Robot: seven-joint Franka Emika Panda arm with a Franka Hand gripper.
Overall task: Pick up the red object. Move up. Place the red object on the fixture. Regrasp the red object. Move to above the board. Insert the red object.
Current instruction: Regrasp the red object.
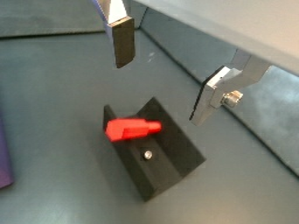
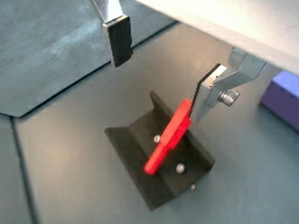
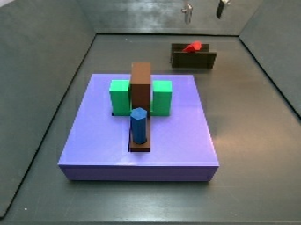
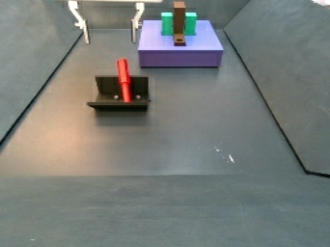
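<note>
The gripper (image 1: 173, 68) hangs above the fixture (image 1: 163, 162) with its jaws spread wide and nothing between them; the silver fingers (image 2: 118, 37) with dark pads are clear of everything in both wrist views. In a side view the gripper (image 4: 112, 24) sits high over the floor, apart from the fixture (image 4: 122, 96). The red peg (image 2: 170, 136) lies in the fixture's trough, leaning over its upright wall, one end jutting past the edge (image 4: 123, 79). Well apart stands the purple board (image 3: 141, 132), carrying green blocks (image 3: 141, 97), a brown bar (image 3: 141, 86) and a blue peg (image 3: 139, 125).
</note>
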